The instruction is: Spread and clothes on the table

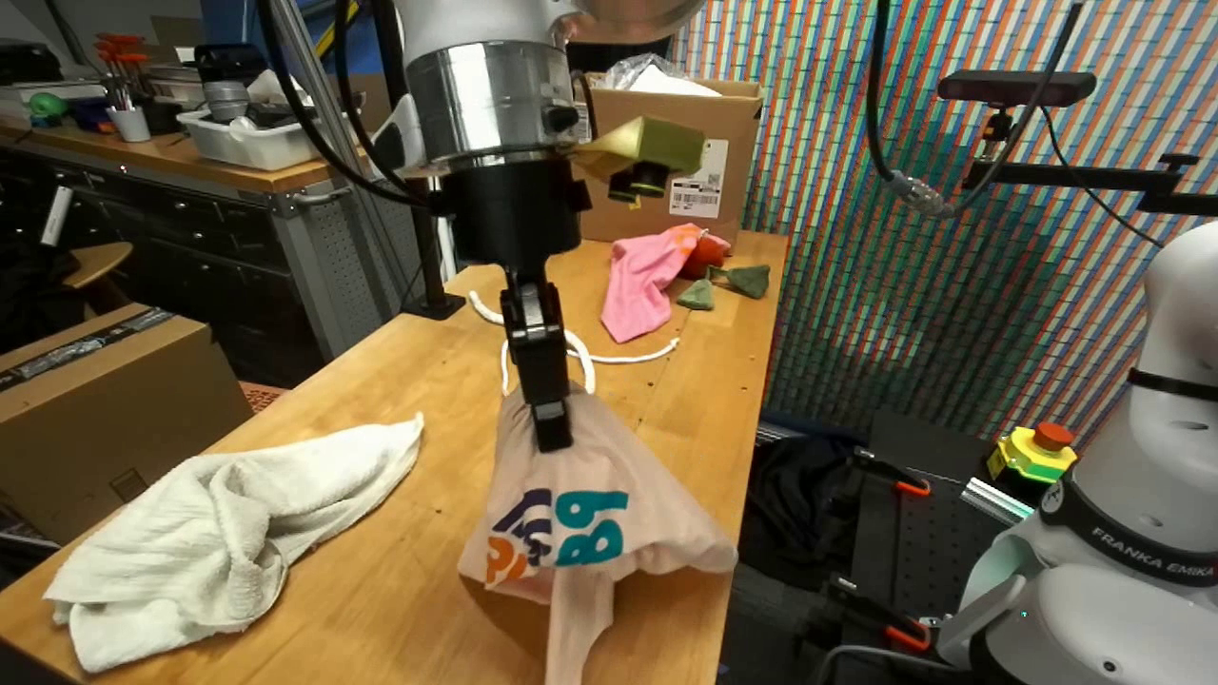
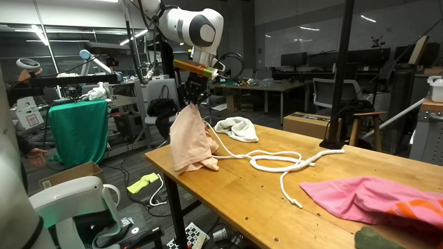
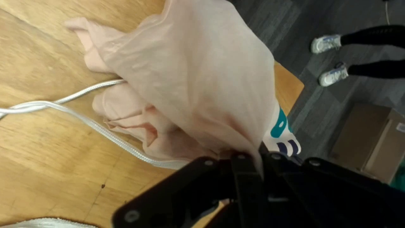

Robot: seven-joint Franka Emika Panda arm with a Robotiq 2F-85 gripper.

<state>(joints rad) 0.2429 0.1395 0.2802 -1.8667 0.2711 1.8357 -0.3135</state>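
Box [image 1: 718,119] at upper centre in an exterior view holds crumpled plastic [image 1: 638,68]; a white bin [image 1: 266,147], upper left, holds mixed clutter [image 1: 228,100]. My gripper [image 1: 554,428] pinches thin peach cloth [image 1: 609,485], hanging in tented folds, lower centre. Rumpled white cloth [image 1: 238,533] lies lower left on the wooden table [image 1: 409,552], soft pink cloth [image 1: 642,285] above centre.

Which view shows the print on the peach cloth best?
An exterior view: the print faces the camera, teal, purple and orange. The wrist view catches only teal and purple; an exterior view shows only plain peach cloth.
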